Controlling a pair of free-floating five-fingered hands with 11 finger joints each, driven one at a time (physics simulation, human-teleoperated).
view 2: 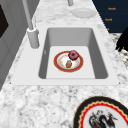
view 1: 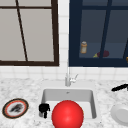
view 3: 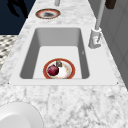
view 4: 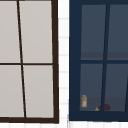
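Note:
In the front view a big red ball (view 1: 67, 114) covers the front of the sink (view 1: 50, 95). My left hand (view 1: 44, 108) hovers just left of it at the sink's front left corner, fingers hanging loosely, holding nothing. It also shows off the counter's front edge in both side views (view 2: 122, 41) (view 3: 17, 7). Flat and open, my right hand (view 1: 120, 87) floats above the white plate (view 1: 121, 113). On the sink floor lies a red-rimmed plate (view 3: 67, 72) with a dark red fruit (view 3: 53, 70) and a small brown piece (view 2: 68, 64).
A patterned plate (view 1: 15, 108) lies on the marble counter left of the sink. The faucet (view 1: 68, 77) stands behind the basin. Behind the dark blue glass door (view 4: 100, 62) stand an orange bottle (view 1: 83, 47) and a dark red item (view 1: 104, 53).

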